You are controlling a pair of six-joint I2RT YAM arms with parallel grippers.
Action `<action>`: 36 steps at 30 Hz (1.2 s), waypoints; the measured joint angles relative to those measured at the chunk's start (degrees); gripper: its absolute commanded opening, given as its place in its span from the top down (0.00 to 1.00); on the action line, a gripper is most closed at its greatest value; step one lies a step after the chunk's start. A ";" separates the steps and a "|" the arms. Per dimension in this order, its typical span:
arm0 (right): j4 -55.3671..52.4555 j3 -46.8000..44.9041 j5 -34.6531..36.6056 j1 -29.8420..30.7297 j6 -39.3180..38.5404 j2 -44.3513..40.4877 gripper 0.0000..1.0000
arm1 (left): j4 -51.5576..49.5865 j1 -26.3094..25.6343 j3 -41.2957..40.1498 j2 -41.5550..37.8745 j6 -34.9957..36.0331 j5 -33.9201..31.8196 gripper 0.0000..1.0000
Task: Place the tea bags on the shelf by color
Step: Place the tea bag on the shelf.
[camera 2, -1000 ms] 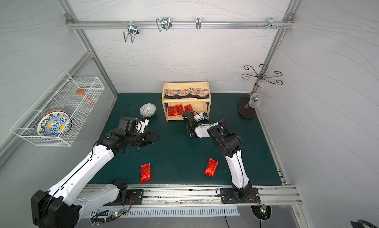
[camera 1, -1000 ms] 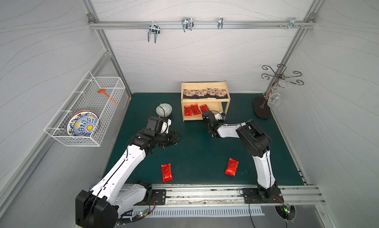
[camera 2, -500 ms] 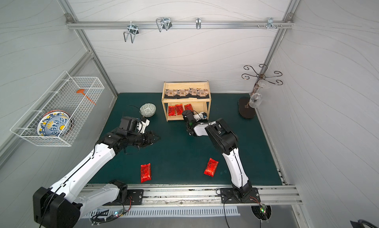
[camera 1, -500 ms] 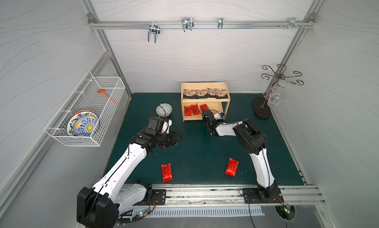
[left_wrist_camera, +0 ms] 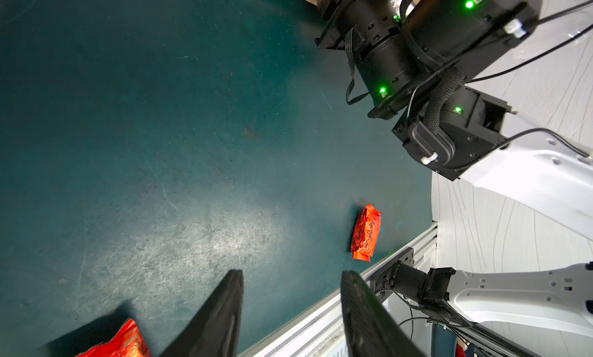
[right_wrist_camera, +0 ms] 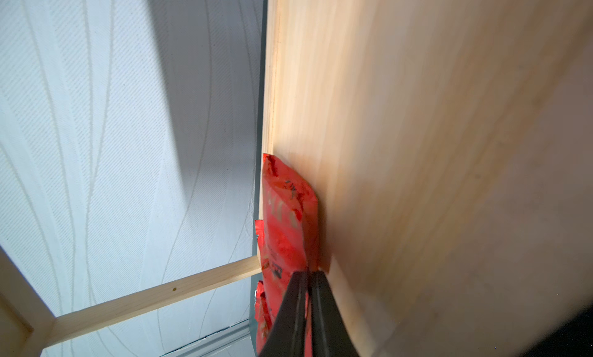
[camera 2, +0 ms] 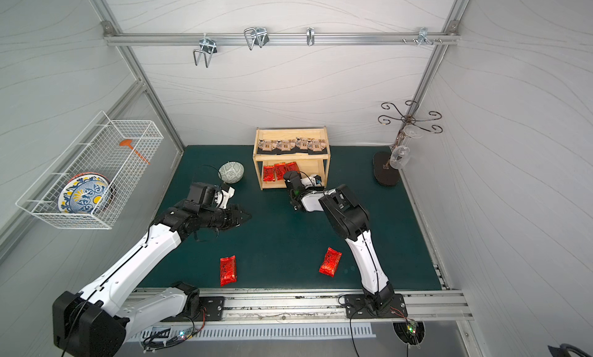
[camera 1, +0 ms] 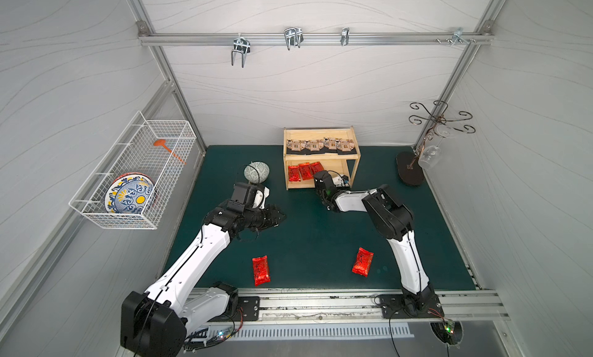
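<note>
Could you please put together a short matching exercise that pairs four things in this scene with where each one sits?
Things
1. beige-brown tea bags
2. patterned plate
3. wine glass
4. two loose red tea bags

Places
A. hanging from the scrolled metal stand
B. on the green mat near the front rail
C. top tier of the wooden shelf
D. inside the white wire basket

Pairs: 1-C, 2-D, 3-A, 4-B

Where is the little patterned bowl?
In both top views the bowl sits on the green mat, just left of the wooden shelf and beyond the left gripper.
</note>
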 measured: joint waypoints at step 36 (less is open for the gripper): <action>-5.03 -26.64 -40.63 5.16 -43.65 -30.27 0.48 | -14.75 6.25 -2.67 -0.15 -8.37 -17.66 0.38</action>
